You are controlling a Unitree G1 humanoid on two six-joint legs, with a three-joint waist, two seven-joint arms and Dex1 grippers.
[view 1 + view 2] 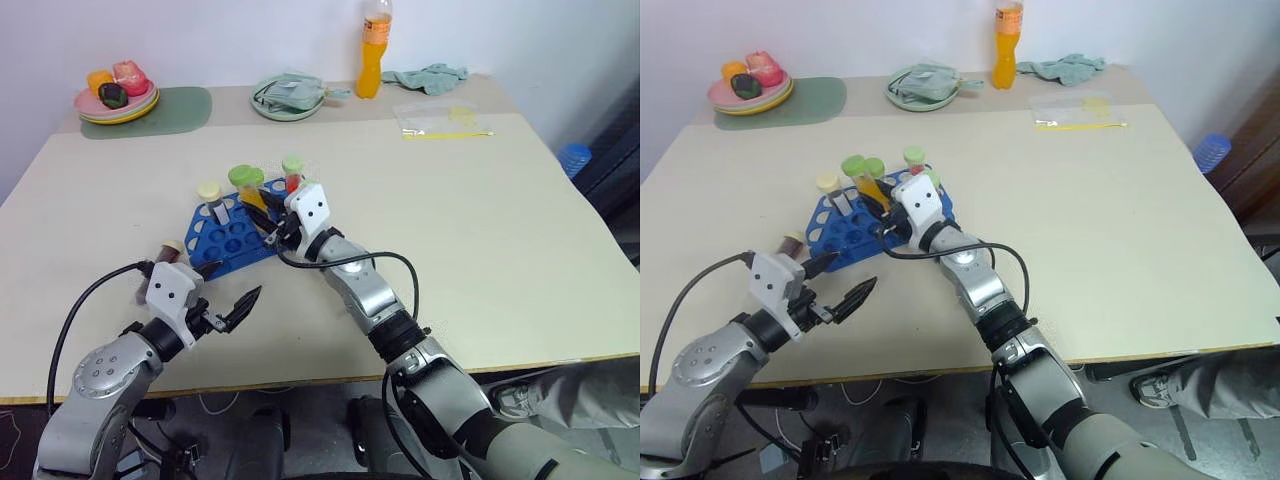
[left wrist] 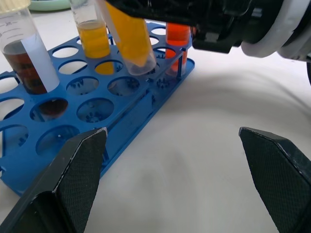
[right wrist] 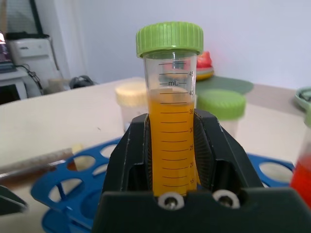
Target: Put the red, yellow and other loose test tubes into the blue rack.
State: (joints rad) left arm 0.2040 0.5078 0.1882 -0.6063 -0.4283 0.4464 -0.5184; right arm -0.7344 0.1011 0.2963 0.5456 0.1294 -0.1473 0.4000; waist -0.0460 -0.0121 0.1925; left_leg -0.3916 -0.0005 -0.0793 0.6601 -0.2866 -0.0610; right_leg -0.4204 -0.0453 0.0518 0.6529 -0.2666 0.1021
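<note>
while the left gripper [image 1: 232, 297] hangs low over the near part of the table [image 1: 500, 250] with its two black fingers spread wide and nothing between them, a dark maroon tube with a cream cap [image 1: 160, 262] shows just beyond its white wrist block, near the blue rack's near left corner; whether it stands in a hole or beside the rack cannot be told from the head views. the blue rack [image 1: 232, 240] lies at an angle on the table just past the left gripper. a cream-capped tube [image 1: 211, 198] stands upright in its left part, a green-capped tube with yellow-orange liquid [image 2: 93, 39] stands further in, and a green-capped tube with red liquid [image 1: 292, 174] stands upright at the far right end. the right gripper [image 1: 270, 222] reaches over the rack's right side, clamped on another yellow-orange tube with a green cap [image 3: 171, 111]; that tube is tilted, its rounded bottom just above the holes, not yet seated.
</note>
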